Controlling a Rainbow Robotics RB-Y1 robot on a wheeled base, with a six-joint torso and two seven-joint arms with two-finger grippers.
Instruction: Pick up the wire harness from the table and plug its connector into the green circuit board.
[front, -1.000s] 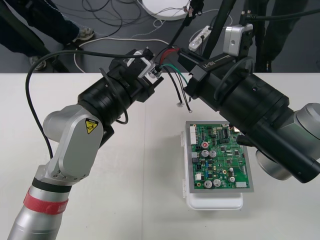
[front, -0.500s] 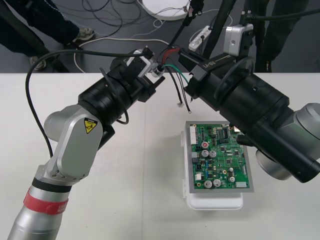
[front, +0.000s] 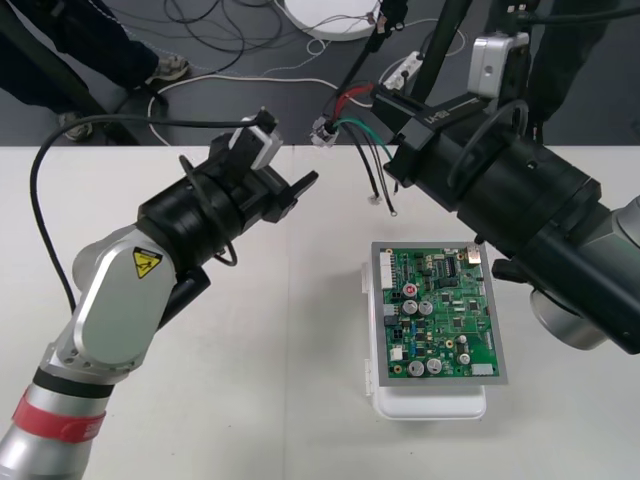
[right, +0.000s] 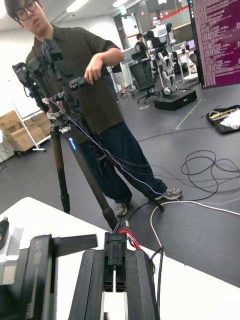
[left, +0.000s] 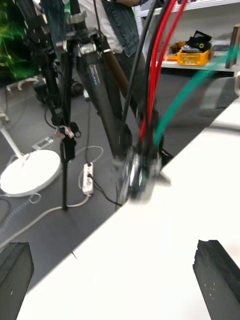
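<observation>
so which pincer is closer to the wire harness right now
Right. The right pincer is shut on the harness at its plug; the left pincer is open, apart from it, just beside the dangling socket.

One wire harness (front: 322, 132); one green circuit board (front: 440, 315); one white base (front: 430, 403).

Robotics lab: tripod (right: 59, 165), loose floor cables (right: 205, 170), power strip (left: 88, 178), large monitor (right: 217, 42).

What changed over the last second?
The left gripper pulled back toward its own side. The right gripper edged away slightly, staying shut on the plug; the circuit board hasn't moved.
</observation>
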